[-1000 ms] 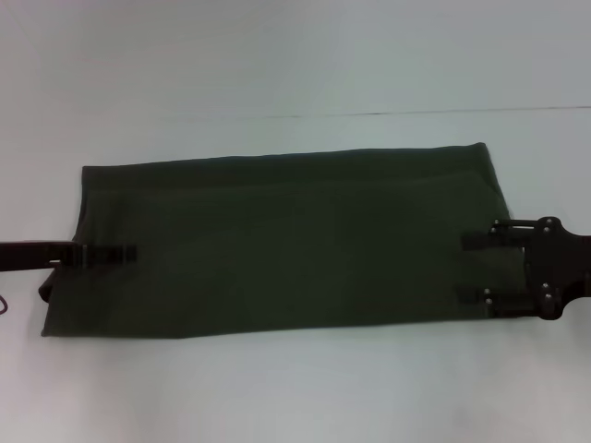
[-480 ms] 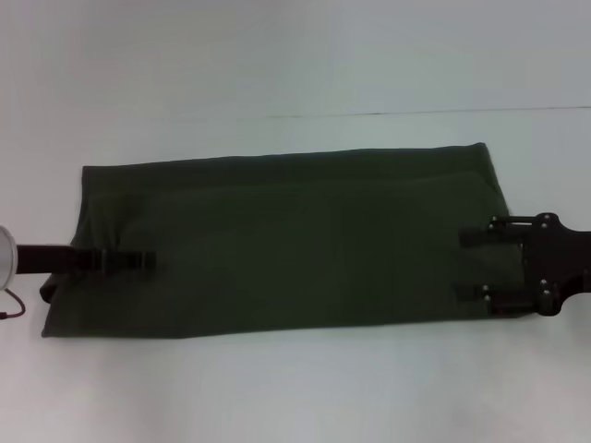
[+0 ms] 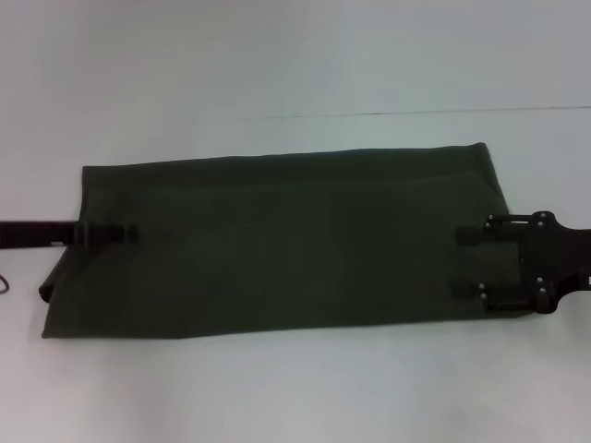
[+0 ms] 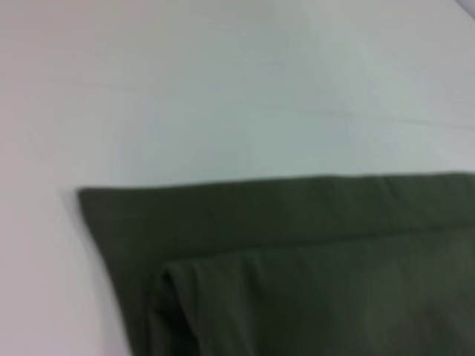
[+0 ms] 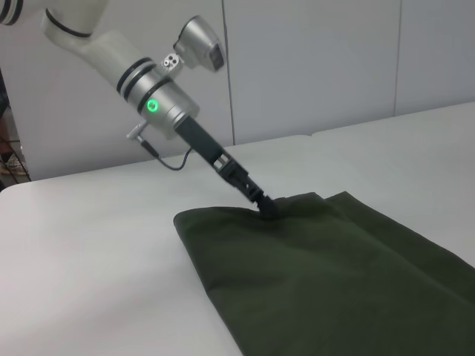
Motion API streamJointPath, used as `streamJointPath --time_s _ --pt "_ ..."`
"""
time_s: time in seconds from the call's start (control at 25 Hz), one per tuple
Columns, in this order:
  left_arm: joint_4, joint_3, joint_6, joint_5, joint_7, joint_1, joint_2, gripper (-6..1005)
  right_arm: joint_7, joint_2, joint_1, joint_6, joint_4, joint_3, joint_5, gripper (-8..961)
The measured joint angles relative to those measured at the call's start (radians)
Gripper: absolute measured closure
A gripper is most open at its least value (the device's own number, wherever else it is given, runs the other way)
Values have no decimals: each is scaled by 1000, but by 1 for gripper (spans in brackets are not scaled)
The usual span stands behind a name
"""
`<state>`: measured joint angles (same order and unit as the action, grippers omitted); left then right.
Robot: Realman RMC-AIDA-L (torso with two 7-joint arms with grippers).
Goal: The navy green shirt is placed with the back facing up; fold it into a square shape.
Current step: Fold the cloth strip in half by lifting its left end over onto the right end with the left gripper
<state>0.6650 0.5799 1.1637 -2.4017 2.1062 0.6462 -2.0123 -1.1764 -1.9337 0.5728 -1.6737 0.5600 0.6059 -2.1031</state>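
The navy green shirt (image 3: 286, 240) lies flat on the white table as a long folded rectangle, plain side up. My left gripper (image 3: 129, 233) reaches in from the left, and its tip rests on the shirt's left end. In the right wrist view that left gripper (image 5: 266, 209) touches the cloth at its far edge. My right gripper (image 3: 462, 261) is over the shirt's right end, open, with its two fingers (image 3: 469, 235) spread apart above the fabric. The left wrist view shows a shirt corner (image 4: 111, 215) with a folded layer on top.
The white table (image 3: 295, 388) extends all around the shirt, with a seam line (image 3: 416, 113) behind it. The left arm's grey body (image 5: 141, 81) rises over the far table edge, before a pale wall (image 5: 312, 67).
The left gripper pushed right and nearer over the shirt's left end, then drew back left and farther. The right gripper crept slightly left. The shirt's outline stayed the same.
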Motion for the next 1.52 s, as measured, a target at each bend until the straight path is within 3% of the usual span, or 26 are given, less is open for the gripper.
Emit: streamJointPath --time_s 0.32,0.8,1.52 --pt "55 -23 -5 1 62 -5 6 119 -10 -1 4 15 -3 0 0 177" --pt "-15 -21 -36 -4 67 4 7 120 -21 -5 8 17 6 0 0 177" --pt "-85 -12 -70 -7 65 32 -17 120 -23 -3 12 17 8 2 -9 176"
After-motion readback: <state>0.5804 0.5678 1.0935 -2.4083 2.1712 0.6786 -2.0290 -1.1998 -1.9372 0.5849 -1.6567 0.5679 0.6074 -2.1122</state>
